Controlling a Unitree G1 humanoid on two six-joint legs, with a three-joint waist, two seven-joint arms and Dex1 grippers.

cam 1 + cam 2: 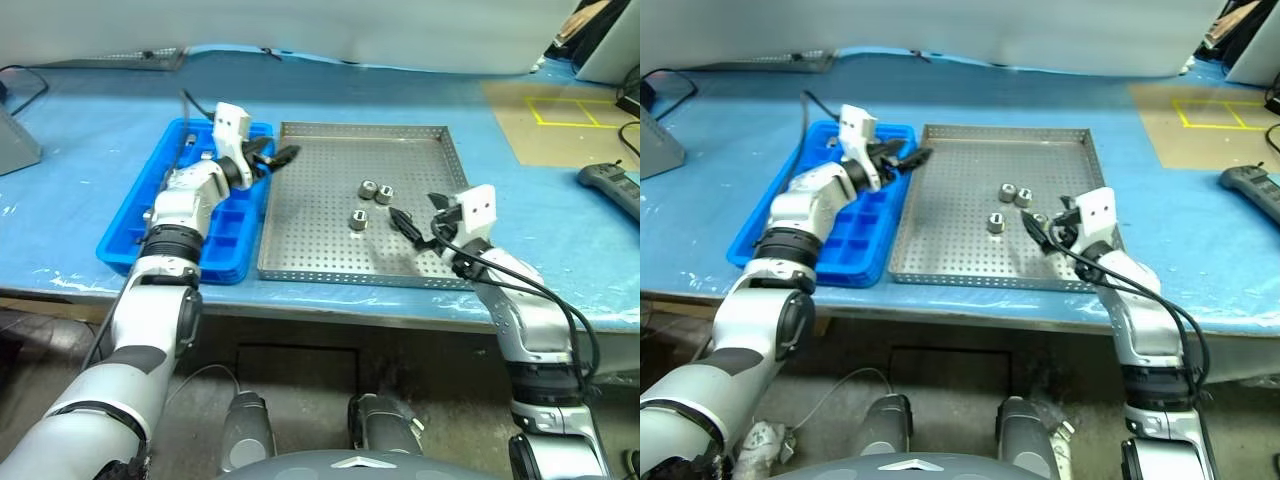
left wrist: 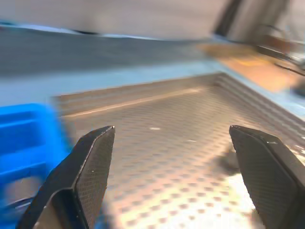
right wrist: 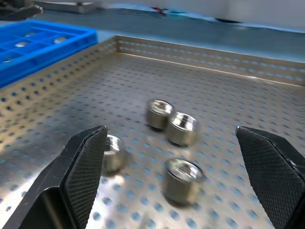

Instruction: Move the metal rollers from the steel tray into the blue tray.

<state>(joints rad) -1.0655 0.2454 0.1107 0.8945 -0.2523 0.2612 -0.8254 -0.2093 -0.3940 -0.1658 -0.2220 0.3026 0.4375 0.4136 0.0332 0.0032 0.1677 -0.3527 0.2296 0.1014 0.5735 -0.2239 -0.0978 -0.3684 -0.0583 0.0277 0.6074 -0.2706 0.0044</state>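
Step in hand, by my read: between picks, both grippers empty, next roller not yet taken. Metal rollers (image 3: pixel 181 128): four show in the R wrist view, all on the perforated floor of the steel tray (image 1: pixel 320 250), clustered right of centre; two touch, the other two sit just beside them. Blue tray (image 1: pixel 130 225) lies touching the steel tray's left rim; R wrist view shows small grey pieces in a couple of its compartments, too small to call for sure.

Left gripper (image 1: pixel 277 158) sits over the seam between the two trays, pointing across toward the steel floor, fingers (image 2: pixel 93 162) spread part-way, nothing between them. Right gripper (image 1: pixel 415 228) hovers low at the steel tray's near-right part, aimed level at the cluster, fingers spread wide, empty.

Next, I'd say: I bring L in to the rollers, centre on one, then close, while R draws back off the tray. Risk: nudging the touching pair.
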